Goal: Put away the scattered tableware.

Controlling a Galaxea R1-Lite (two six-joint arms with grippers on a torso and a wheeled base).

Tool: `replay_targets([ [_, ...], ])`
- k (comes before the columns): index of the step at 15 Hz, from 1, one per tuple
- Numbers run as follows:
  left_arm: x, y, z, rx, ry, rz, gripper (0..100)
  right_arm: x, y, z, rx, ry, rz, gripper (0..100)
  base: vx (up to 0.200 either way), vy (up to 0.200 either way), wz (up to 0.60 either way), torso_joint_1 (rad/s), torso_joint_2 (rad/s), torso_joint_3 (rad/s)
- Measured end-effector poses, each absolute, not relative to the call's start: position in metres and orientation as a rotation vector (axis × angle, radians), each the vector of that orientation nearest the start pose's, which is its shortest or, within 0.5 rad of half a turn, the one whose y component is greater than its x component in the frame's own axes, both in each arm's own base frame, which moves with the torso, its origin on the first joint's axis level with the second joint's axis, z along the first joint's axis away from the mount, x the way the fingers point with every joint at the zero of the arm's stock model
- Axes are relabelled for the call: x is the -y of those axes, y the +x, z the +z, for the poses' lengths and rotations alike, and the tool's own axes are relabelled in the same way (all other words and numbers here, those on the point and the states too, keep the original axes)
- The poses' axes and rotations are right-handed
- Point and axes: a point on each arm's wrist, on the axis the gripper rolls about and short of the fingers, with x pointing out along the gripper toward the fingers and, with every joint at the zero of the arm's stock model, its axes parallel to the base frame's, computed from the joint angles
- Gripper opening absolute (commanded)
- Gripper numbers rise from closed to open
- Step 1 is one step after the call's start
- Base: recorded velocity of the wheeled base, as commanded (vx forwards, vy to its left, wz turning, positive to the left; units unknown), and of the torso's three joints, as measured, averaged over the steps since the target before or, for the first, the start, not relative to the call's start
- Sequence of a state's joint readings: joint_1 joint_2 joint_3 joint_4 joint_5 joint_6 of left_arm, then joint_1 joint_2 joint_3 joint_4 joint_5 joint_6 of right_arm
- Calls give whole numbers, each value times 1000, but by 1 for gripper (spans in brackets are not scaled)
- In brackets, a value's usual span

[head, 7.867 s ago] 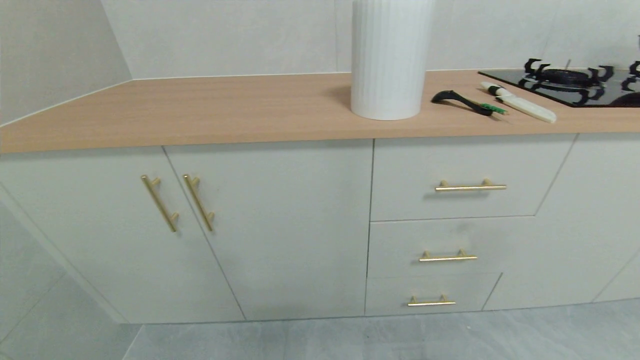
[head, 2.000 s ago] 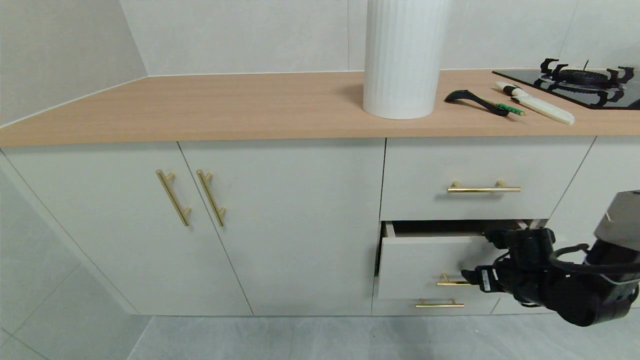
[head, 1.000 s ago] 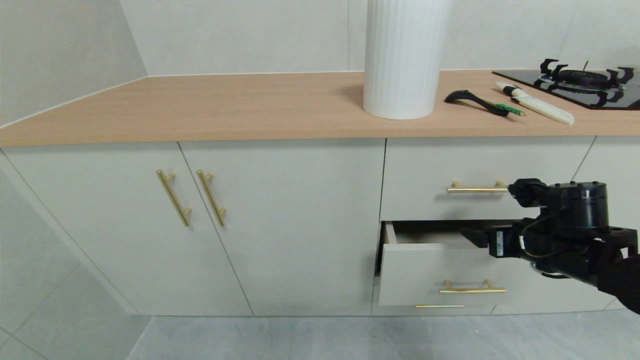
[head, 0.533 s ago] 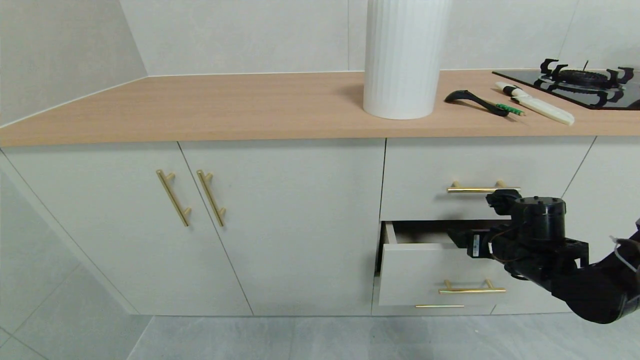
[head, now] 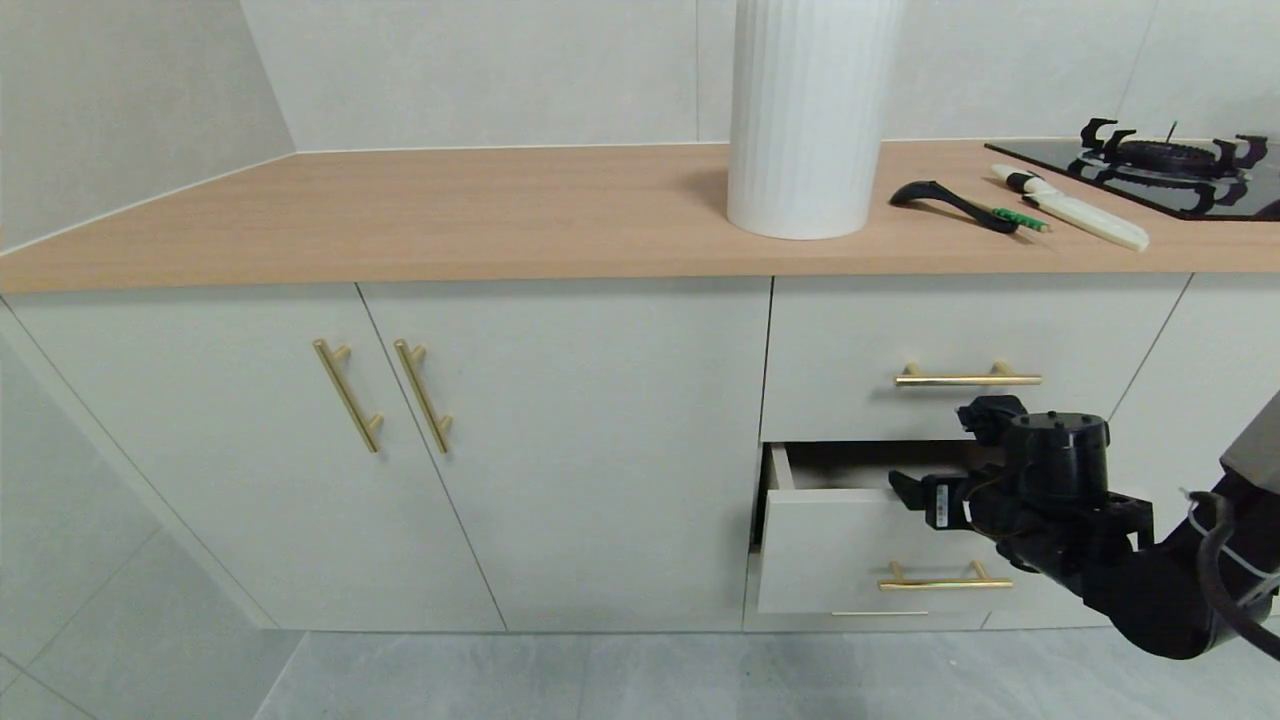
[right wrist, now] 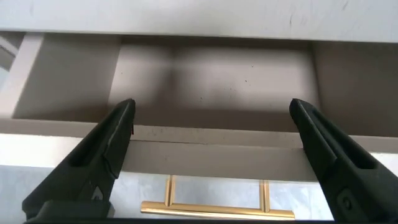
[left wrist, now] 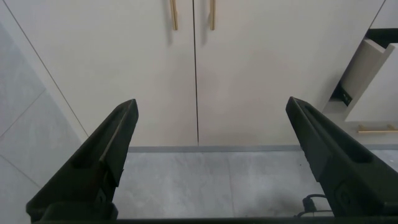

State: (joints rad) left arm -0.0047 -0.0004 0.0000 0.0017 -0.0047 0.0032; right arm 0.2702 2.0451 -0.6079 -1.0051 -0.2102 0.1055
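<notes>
Three utensils on the counter [head: 450, 215]; middle drawer [head: 830, 545] of three open.
Upper right, your black and green utensils and white knife [head: 1075, 212] lie beside one ribbed vase [head: 805, 120] and the stove [head: 1170, 165]. Lower right, your right gripper [head: 942, 450], fingers spread and empty, hovers at that drawer's mouth; your left gripper [left wrist: 211, 106], spread too, faces two cabinet doors [head: 560, 450].

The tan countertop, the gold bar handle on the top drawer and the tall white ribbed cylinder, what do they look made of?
Tan countertop: wood or wood-look laminate, matt, with fine lengthwise grain. Gold bar handle: metal, probably a brushed brass finish, with a soft sheen. Tall white ribbed cylinder: ceramic or plastic, matt, evenly fluted; I cannot tell which.
</notes>
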Motion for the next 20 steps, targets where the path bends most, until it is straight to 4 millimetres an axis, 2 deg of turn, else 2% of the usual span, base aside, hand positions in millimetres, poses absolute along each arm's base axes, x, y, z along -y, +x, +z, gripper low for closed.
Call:
replay_targets([
  [5,0,-23,75,-1,3,-9,100,-81,309,61,-486,-12,42,100,0,0,0,0,0,0],
  [15,0,-23,75,-1,3,-9,100,-76,262,95,-746,-102,155,100,0,0,0,0,0,0],
  [20,0,-23,75,-1,3,-9,100,-76,247,98,-820,-179,191,100,0,0,0,0,0,0],
])
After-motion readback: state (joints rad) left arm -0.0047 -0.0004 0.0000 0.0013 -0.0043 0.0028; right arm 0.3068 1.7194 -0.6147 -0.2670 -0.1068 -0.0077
